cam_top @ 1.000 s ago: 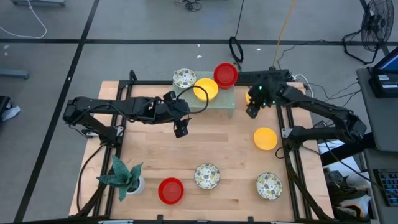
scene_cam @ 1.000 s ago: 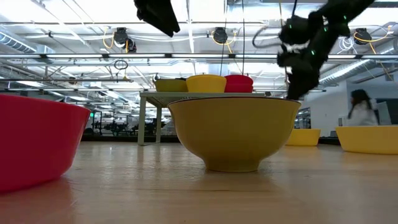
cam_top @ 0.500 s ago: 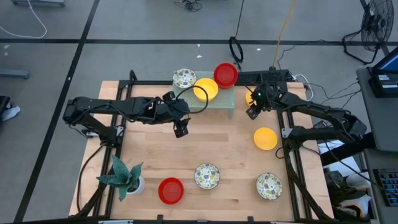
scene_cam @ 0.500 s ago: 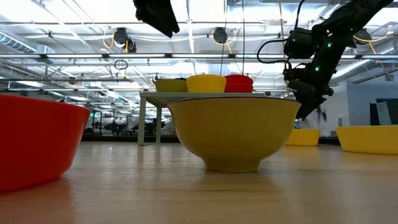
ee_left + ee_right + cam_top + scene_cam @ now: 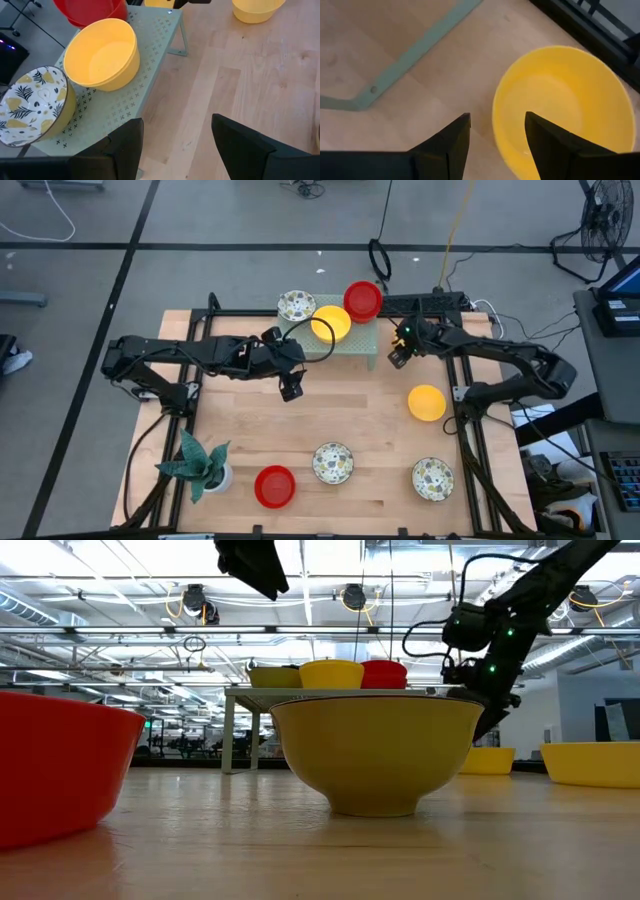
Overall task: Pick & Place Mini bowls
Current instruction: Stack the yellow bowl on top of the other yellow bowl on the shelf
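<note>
Hovering with jaws spread and holding nothing, the right gripper sits just right of the green rack in the upper middle of the high view, directly above a yellow bowl that lies under it beside the rack's leg. In the right wrist view the two dark fingers stand apart over the near rim of that bowl. The right arm reaches in from the right edge of the bench, bent at the elbow, its wrist pointing left and down.

The left gripper is also released, jaws wide and empty, hanging left of centre over bare wood just below the rack's left end. Its arm stretches almost straight across from the left side of the frame.

On the rack stand three bowls in a row: a patterned bowl at the left, a second yellow bowl in the middle and a red bowl at the right. Right of centre on the bench lies a third yellow bowl. Along the lower part of the frame sit a second red bowl, a second patterned bowl and a third patterned bowl. A potted plant stands at lower left. No readable writing shows on anything.
</note>
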